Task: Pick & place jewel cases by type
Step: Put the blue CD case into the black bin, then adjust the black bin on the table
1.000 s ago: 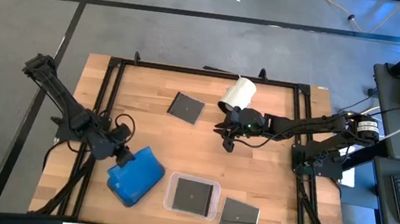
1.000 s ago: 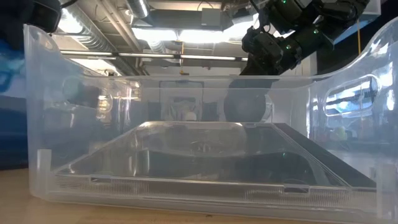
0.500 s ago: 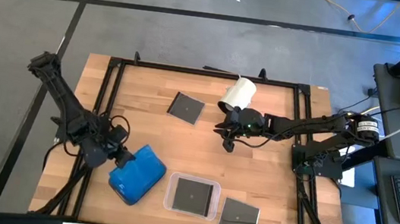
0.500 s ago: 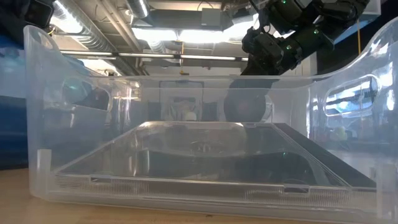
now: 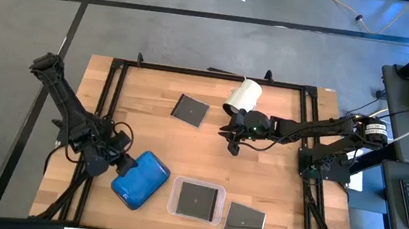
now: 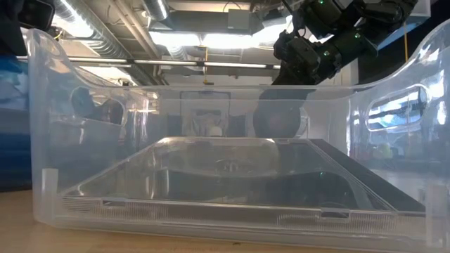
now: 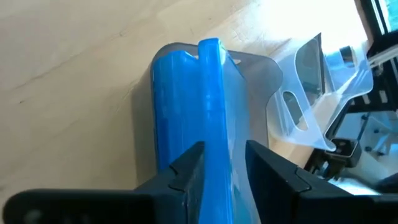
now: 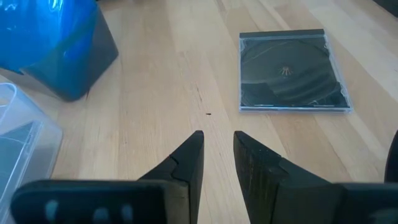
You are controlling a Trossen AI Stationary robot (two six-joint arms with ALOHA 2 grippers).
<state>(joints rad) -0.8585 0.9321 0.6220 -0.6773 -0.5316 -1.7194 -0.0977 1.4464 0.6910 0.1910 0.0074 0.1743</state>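
My left gripper [image 5: 120, 165] [image 7: 221, 149] is part open around a translucent blue jewel case [image 7: 210, 93] over the dark grey tray [image 7: 255, 68]. That tray stands by the table's near-left corner and holds more blue cases [image 5: 142, 179]. A dark case [image 5: 198, 200] lies flat in the clear tray [image 5: 175, 197]. Another dark case [image 5: 244, 222] lies flat on the table by the near edge. A third [image 5: 189, 109] [image 8: 289, 71] lies flat toward the far side. My right gripper [image 5: 232, 144] [image 8: 217, 140] hovers over bare wood mid-table, open by a narrow gap. My left gripper has the blue jewel case loosely between its two fingers [image 7: 193, 165], one by each flat face, at the edge nearest the wrist [image 7: 217, 158]. The case stands on edge and reaches forward into the dark grey tray beside the other blue cases. Whether its far end rests there, I cannot tell.
A white cylinder [image 5: 243, 96] lies at the table's far side, just beyond my right gripper. The clear tray's wall [image 6: 42, 105] fills the low view. A black frame [image 5: 117, 63] borders the wooden top. Bare wood lies between the trays and the far dark case.
My left gripper has shifted slightly toward the table's left and near edges. It has opened a little around the blue case over the blue stack in the dark grey tray. My right arm has kept still.
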